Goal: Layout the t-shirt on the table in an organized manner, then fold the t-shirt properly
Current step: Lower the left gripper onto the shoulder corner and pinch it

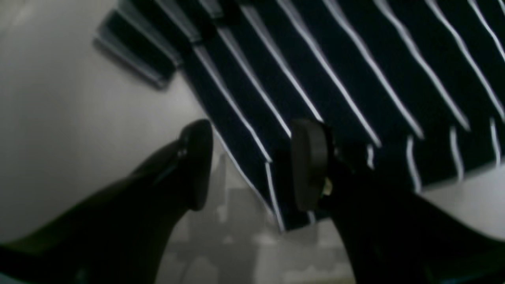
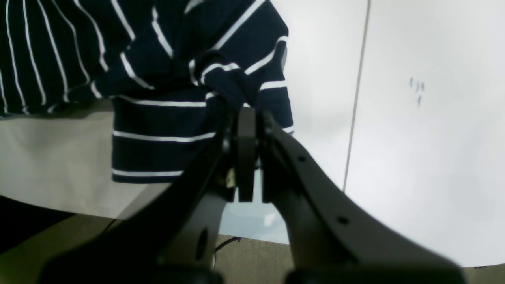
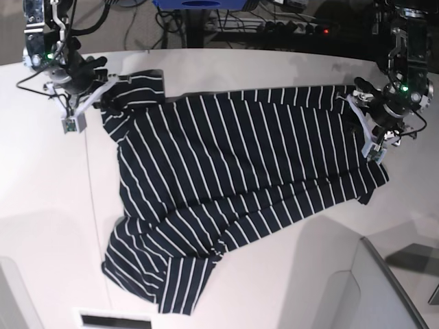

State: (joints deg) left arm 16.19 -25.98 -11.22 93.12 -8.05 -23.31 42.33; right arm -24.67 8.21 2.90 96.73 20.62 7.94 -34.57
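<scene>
The dark navy t-shirt (image 3: 233,171) with thin white stripes lies spread across the white table (image 3: 55,205), with one sleeve folded under near the front. My right gripper (image 2: 246,114) is shut on a bunched fold of the shirt (image 2: 158,79) near the table's edge; in the base view it (image 3: 106,96) is at the shirt's far left corner. My left gripper (image 1: 252,165) is open, its fingers (image 1: 309,165) standing either side of a shirt edge (image 1: 335,71) on the table (image 1: 59,118). In the base view it (image 3: 363,116) is at the shirt's right edge.
A thin seam line (image 2: 355,118) runs across the tabletop (image 2: 414,157) right of the held cloth. Floor (image 2: 39,244) shows below the curved table edge. Cables and a power strip (image 3: 274,27) lie beyond the far edge. A grey panel (image 3: 384,288) stands at the front right.
</scene>
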